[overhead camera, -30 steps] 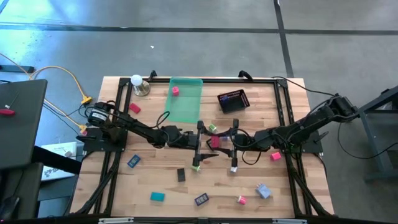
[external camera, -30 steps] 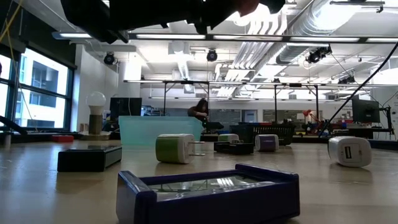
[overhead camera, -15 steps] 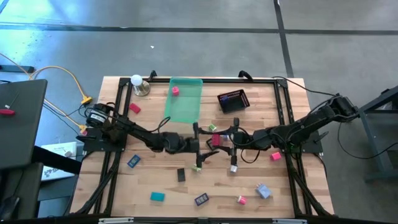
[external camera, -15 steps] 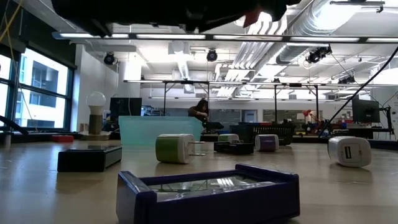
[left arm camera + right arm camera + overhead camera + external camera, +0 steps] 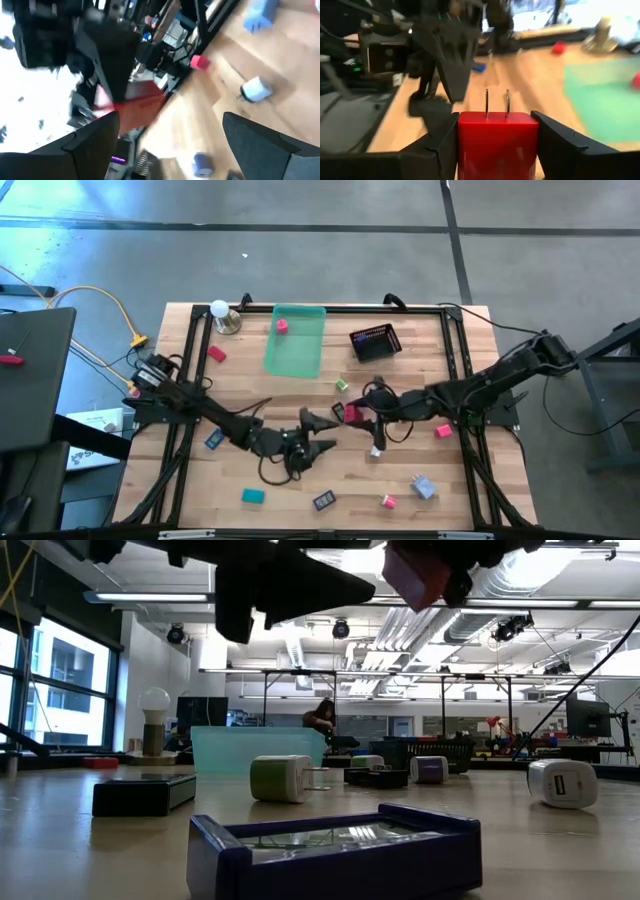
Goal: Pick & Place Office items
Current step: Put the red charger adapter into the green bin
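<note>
— What have you got, seen from above?

— My right gripper [image 5: 352, 413] is clamped on a red blocky plug adapter [image 5: 349, 412], lifted over mid-table. My left gripper [image 5: 318, 434] hangs empty, fingers spread, just beside it. I judge the translucent green rectangular tray [image 5: 296, 352] is where it goes; a small green-and-white piece [image 5: 342, 385] lies between.

— And from table height?

— The red plug adapter [image 5: 417, 573] hangs high, clear of the table. Below sit a navy rectangular case [image 5: 335, 849], a flat black block [image 5: 144, 793] and a green-and-white cube [image 5: 281, 778].

— Your right wrist view?

— The red block [image 5: 498, 145] sits squarely between my fingers [image 5: 440, 145], prongs pointing forward, my left arm close ahead: that could block me.

— Left wrist?

— Fingers apart, nothing between; the red block [image 5: 137, 102] shows blurred beyond.
</note>
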Available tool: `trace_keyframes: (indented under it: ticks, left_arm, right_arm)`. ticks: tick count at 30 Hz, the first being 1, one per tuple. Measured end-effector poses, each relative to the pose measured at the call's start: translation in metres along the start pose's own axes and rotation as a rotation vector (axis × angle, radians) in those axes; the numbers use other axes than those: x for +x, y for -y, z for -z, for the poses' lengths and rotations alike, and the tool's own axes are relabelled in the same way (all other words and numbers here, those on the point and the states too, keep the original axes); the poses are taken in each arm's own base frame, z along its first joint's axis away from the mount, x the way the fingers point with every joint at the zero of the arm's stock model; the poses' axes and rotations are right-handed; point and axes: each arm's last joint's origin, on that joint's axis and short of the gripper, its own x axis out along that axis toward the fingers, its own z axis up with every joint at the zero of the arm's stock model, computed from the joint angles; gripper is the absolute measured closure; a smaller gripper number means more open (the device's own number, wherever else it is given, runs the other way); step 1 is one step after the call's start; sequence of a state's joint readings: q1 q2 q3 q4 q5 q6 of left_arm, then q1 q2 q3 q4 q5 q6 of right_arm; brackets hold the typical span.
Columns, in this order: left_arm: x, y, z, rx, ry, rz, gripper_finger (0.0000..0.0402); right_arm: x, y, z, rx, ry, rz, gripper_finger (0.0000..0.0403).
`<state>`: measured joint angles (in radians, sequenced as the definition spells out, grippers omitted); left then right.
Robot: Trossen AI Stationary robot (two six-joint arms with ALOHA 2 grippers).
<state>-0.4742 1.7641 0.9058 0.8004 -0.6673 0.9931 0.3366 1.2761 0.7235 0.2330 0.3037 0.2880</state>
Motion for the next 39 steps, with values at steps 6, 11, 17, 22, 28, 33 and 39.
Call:
trace_keyframes:
  ticks: [6, 11, 17, 22, 28, 33, 39]
  left_arm:
    - [0.002, 0.001, 0.000, 0.067, 0.102, 0.084, 0.0058]
    - [0.011, -0.008, 0.009, 0.063, 0.105, 0.062, 0.0057]
    - [0.014, -0.012, 0.010, 0.010, 0.197, 0.123, 0.0057]
    - [0.015, -0.008, 0.012, -0.022, 0.261, 0.217, 0.0057]
    - [0.020, -0.012, 0.018, -0.036, 0.262, 0.217, 0.0057]
    - [0.026, -0.018, 0.027, -0.063, 0.299, 0.248, 0.0057]
    - [0.034, -0.029, 0.032, -0.084, 0.337, 0.256, 0.0057]
  right_arm:
    - [0.004, 0.001, 0.002, 0.098, -0.069, -0.168, 0.0204]
    - [0.013, 0.001, 0.014, 0.132, -0.148, -0.170, 0.0204]
    - [0.027, 0.005, 0.028, 0.156, -0.223, -0.187, 0.0204]
    - [0.031, 0.011, 0.029, 0.171, -0.247, -0.202, 0.0204]
    - [0.032, 0.014, 0.028, 0.201, -0.255, -0.242, 0.0204]
    - [0.032, 0.013, 0.026, 0.209, -0.249, -0.261, 0.0204]
    - [0.032, 0.014, 0.026, 0.208, -0.247, -0.257, 0.0204]
